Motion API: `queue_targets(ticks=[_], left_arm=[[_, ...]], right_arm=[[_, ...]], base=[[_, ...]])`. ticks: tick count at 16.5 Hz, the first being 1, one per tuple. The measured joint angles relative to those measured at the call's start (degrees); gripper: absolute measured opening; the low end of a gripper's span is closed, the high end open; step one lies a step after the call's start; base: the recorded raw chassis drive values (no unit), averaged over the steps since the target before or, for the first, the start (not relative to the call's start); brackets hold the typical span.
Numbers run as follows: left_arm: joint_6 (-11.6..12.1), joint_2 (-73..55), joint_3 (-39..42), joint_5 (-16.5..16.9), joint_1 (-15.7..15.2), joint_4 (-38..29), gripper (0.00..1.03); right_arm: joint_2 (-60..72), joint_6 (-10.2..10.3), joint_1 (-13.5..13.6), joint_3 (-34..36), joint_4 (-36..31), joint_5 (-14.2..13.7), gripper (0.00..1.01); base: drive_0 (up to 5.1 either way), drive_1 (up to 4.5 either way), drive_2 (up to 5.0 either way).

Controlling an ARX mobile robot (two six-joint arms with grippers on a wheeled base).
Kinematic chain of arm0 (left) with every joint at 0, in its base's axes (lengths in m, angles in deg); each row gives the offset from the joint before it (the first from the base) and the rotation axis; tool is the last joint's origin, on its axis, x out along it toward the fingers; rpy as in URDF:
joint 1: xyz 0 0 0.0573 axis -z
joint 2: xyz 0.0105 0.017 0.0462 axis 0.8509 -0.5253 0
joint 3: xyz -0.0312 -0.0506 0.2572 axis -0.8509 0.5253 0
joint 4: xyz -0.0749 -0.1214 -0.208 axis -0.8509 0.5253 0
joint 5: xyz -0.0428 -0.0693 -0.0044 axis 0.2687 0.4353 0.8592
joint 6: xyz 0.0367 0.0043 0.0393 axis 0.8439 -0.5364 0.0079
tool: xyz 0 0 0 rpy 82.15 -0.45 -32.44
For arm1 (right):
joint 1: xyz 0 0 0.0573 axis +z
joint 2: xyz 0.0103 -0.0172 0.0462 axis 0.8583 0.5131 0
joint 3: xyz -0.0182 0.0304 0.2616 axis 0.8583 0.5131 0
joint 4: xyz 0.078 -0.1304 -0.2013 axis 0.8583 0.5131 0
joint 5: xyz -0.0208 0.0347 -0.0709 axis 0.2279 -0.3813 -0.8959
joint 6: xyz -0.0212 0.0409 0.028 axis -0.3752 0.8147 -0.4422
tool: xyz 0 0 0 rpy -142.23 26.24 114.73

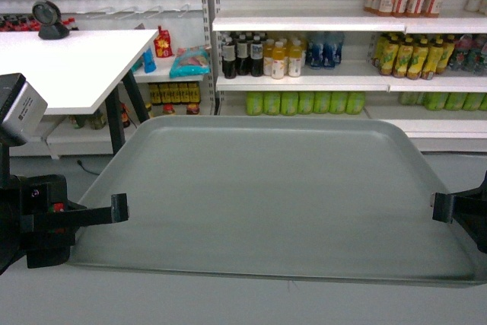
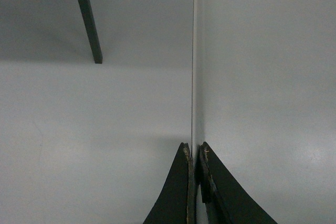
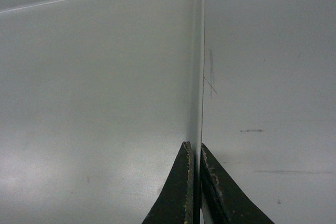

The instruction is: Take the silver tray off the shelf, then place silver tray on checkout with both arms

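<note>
The silver tray [image 1: 274, 195] hangs level in the air over the grey floor, held at both short sides. My left gripper [image 1: 120, 207] is shut on its left rim and my right gripper [image 1: 437, 207] on its right rim. In the left wrist view the jaws [image 2: 194, 148] pinch the thin rim, with the tray [image 2: 262, 77] on the right. The right wrist view shows the jaws [image 3: 195, 146] clamped on the rim, the tray [image 3: 94, 77] to their left. The checkout [image 1: 68, 66] stands at the back left, apart from the tray. White shelf boards [image 1: 319, 83] lie behind the tray.
Bottled drinks [image 1: 278, 58] fill the shelves behind. A black scanner [image 1: 49, 20] sits on the checkout's far side. The checkout's dark leg [image 1: 114, 123] stands near the tray's far left corner and shows as a leg [image 2: 88, 19] in the left wrist view. Grey floor [image 3: 268, 103] lies below.
</note>
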Motion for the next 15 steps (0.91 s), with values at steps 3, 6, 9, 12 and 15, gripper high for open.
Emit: queue_targets(ticks=[3, 6, 9, 12, 15], left_arm=[[0.0, 0.0, 0.0, 0.0, 0.0, -0.2, 0.03], [0.0, 0.0, 0.0, 0.0, 0.0, -0.2, 0.03], [0.0, 0.0, 0.0, 0.0, 0.0, -0.1, 0.03], [0.0, 0.0, 0.0, 0.0, 0.0, -0.2, 0.03], [0.0, 0.0, 0.0, 0.0, 0.0, -0.2, 0.03]], right_arm=[[0.0, 0.1, 0.0, 0.0, 0.0, -0.1, 0.03], [0.0, 0.1, 0.0, 0.0, 0.0, -0.1, 0.03], [0.0, 0.1, 0.0, 0.0, 0.0, -0.1, 0.03], [0.0, 0.1, 0.0, 0.0, 0.0, -0.2, 0.03], [0.0, 0.1, 0.0, 0.0, 0.1, -0.1, 0.03]], base=[[-4.9, 2.48, 2.5], [-4.8, 2.57, 2.6], [-4.9, 2.51, 2.5], [-4.9, 2.51, 2.5], [-4.9, 2.51, 2.5]])
